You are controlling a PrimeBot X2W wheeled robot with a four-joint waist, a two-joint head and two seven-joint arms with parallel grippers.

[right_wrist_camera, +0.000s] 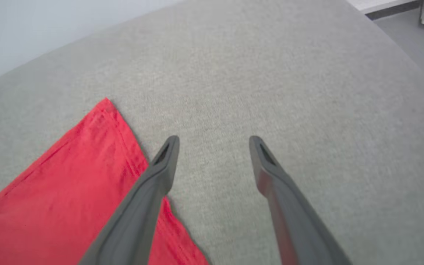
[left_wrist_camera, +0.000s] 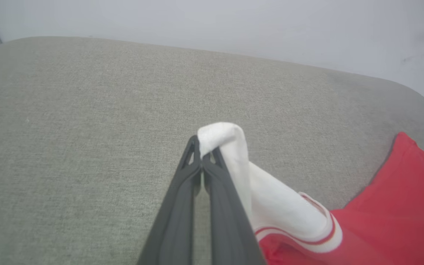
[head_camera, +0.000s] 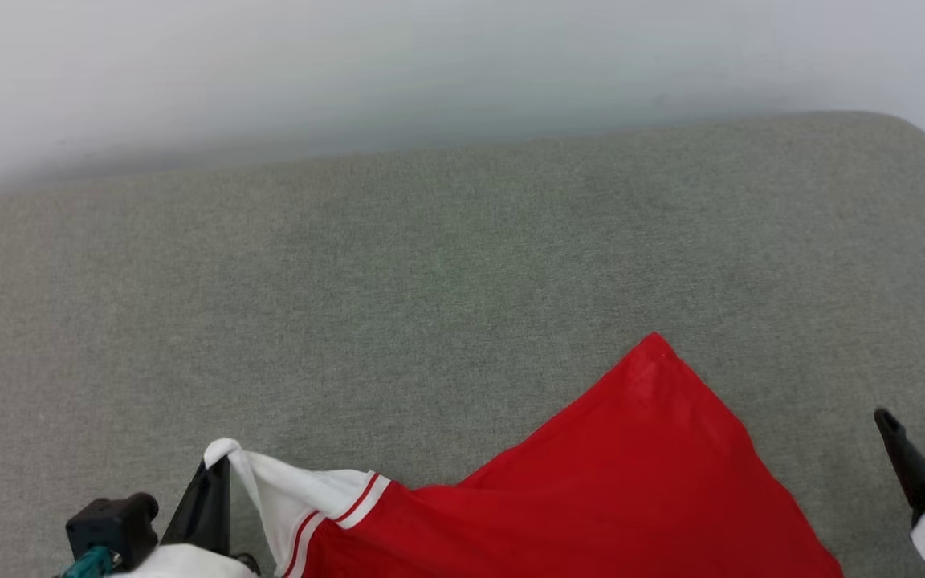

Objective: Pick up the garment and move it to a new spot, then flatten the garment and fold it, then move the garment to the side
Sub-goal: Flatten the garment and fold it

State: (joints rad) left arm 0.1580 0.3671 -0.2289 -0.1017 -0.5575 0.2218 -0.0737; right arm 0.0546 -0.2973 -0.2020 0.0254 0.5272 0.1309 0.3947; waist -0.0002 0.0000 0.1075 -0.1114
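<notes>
Noted the left tool pressed together on a pinch of the white sleeve panel of the bright red, thin jersey-cloth garment. The white cloth draped over the fingertips and was raised a little off the grey fabric-covered counter. The red-and-white striped trim sat just beyond the pinch, where the sleeve met the red body. The body lay on the near part of the counter, right of the left tool, one corner pointing away toward the pale wall; its near portion ran off the bottom of the head view, so I could not tell how it lay there. The right tool was spread and held nothing, its left finger beyond the garment's right edge and its right finger over bare counter. My reading: the task was early. One sleeve was gripped, but the garment looked neither laid out flat nor folded, and it was not parked at the side. Left to do, I judged: a second grip, the spreading, the fold, and the final shift aside.
</notes>
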